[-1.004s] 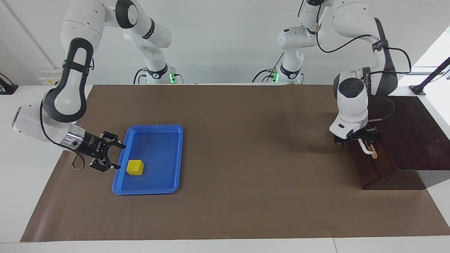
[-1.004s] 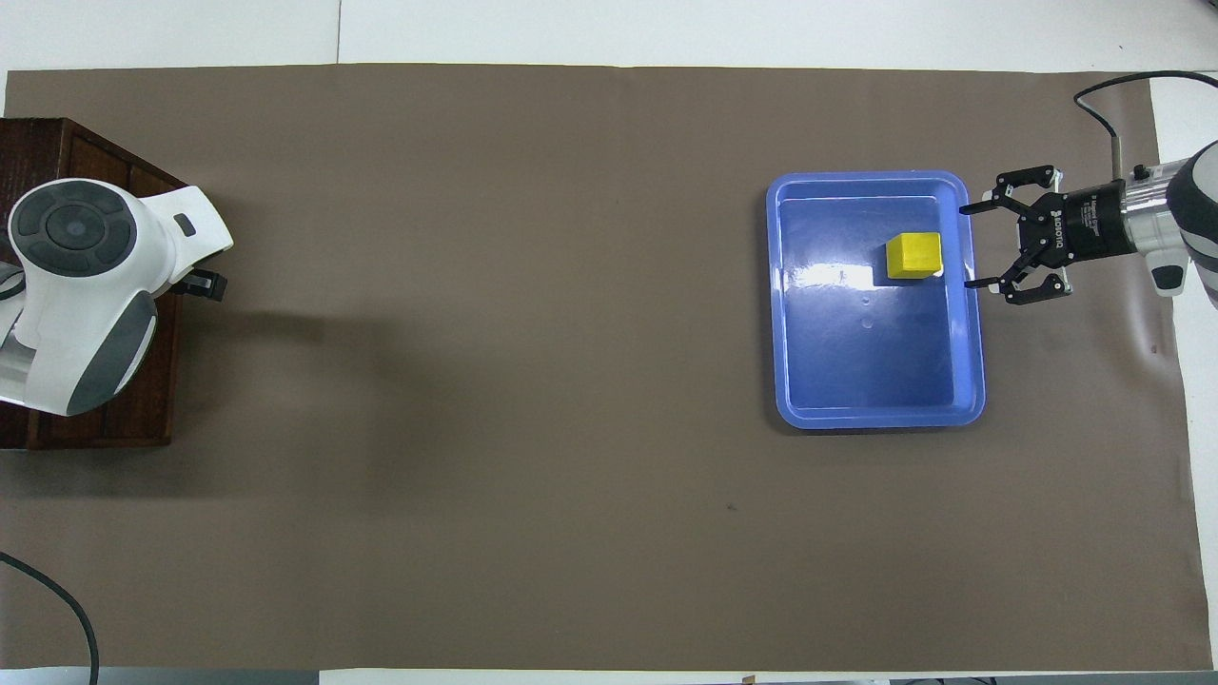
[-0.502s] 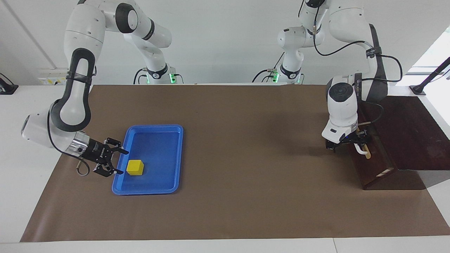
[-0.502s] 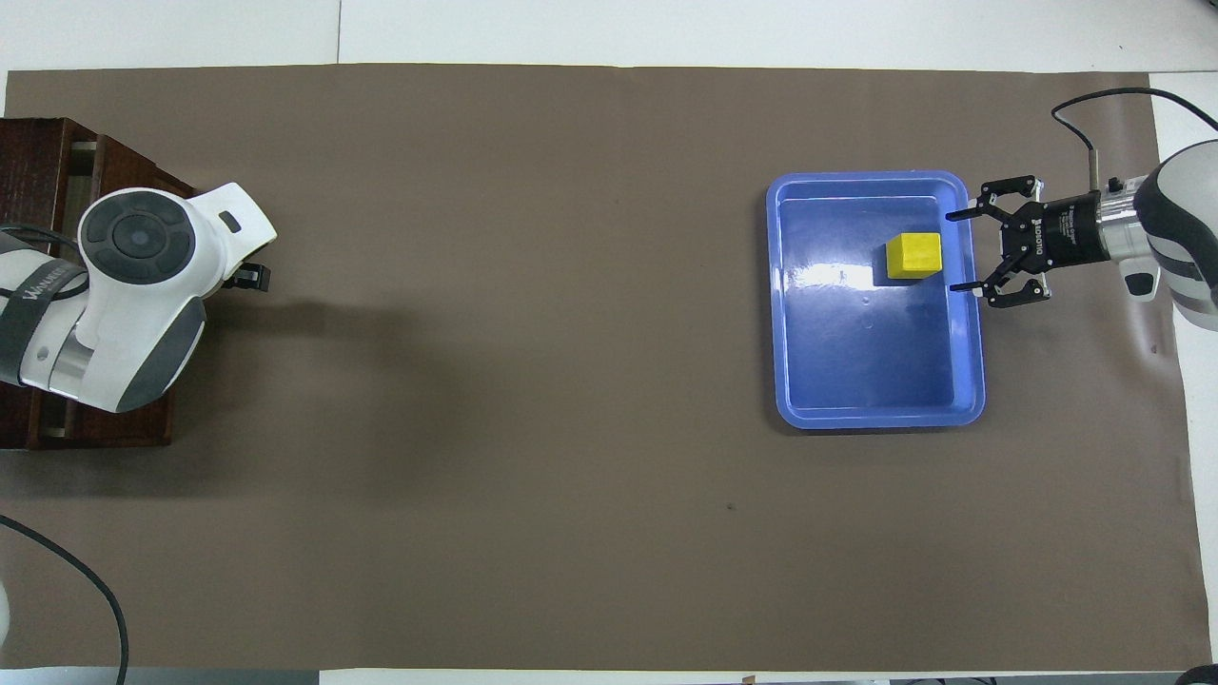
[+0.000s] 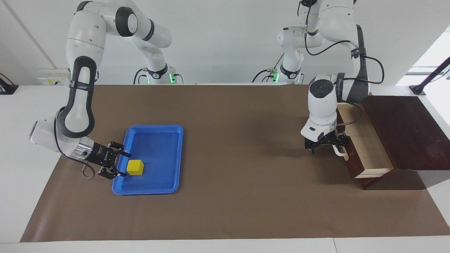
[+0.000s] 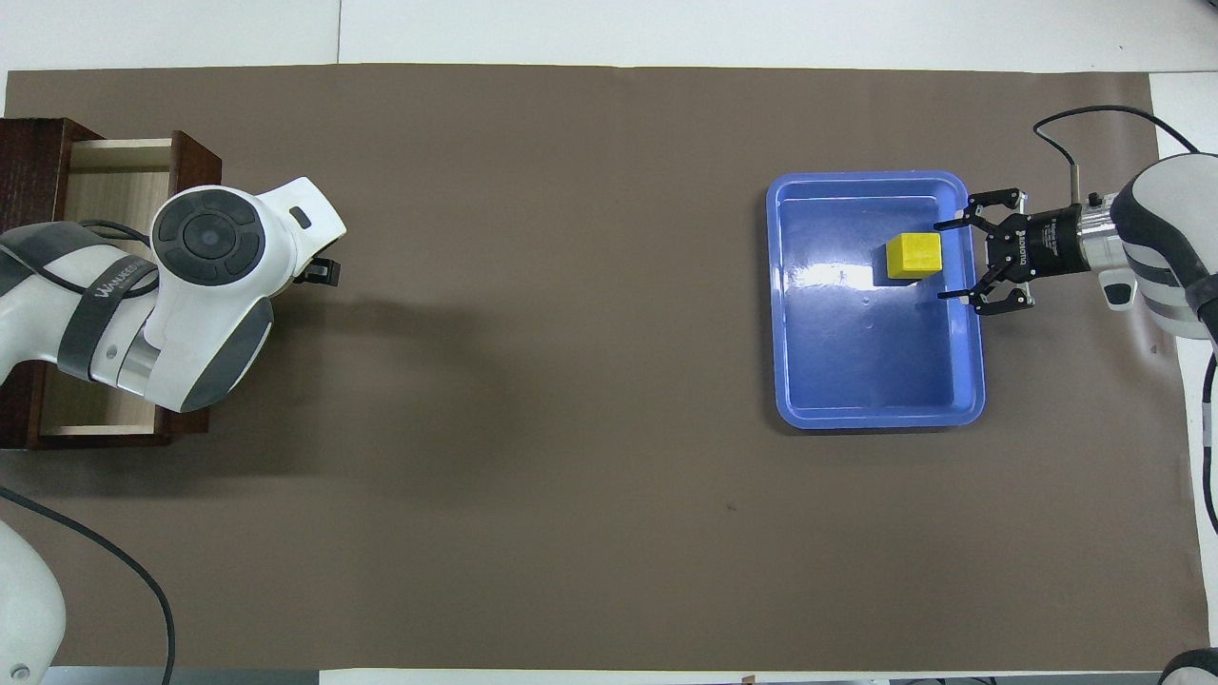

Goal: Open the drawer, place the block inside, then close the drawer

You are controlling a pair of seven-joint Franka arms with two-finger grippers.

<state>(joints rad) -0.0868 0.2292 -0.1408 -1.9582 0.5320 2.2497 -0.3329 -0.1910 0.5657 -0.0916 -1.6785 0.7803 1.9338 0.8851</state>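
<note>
Yellow block (image 5: pixel 135 167) sitting in blue tray (image 5: pixel 168 185), right gripper (image 5: pixel 121 163) spread wide just beside it; left gripper (image 5: pixel 327 147) at white handle (image 5: pixel 339 151) of pulled-out drawer (image 5: pixel 369 147), grip impossible to tell

From my remote station: a bright yellow block (image 5: pixel 135 167) sits in a glossy blue tray (image 5: pixel 174 158) on brown table paper (image 5: pixel 232 196). The dark brown drawer (image 5: pixel 369 147) shows a pale wood interior and white handle (image 5: pixel 338 151); both arms are white with black joints.
</note>
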